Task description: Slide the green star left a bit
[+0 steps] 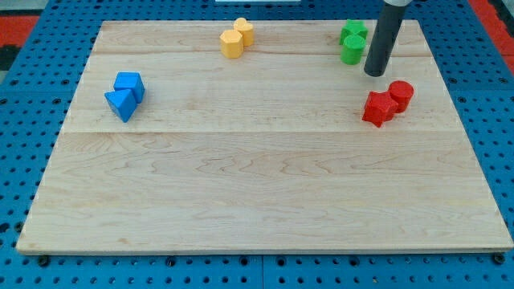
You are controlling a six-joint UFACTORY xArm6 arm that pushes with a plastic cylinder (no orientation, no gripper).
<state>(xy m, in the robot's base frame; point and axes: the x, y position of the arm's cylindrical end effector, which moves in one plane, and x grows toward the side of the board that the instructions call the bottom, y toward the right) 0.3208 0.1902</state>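
Upright, the dark rod sets my tip on the table, just right of the green cylinder; it has no jaws.

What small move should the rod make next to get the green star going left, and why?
Probably shift my tip toward the view's top, level with the green star, then push toward the view's left. My tip now sits right of the green cylinder, the nearer of the touching green pair, so a straight push would likely catch that instead.

a lab bench: wooden board on blue perforated table.
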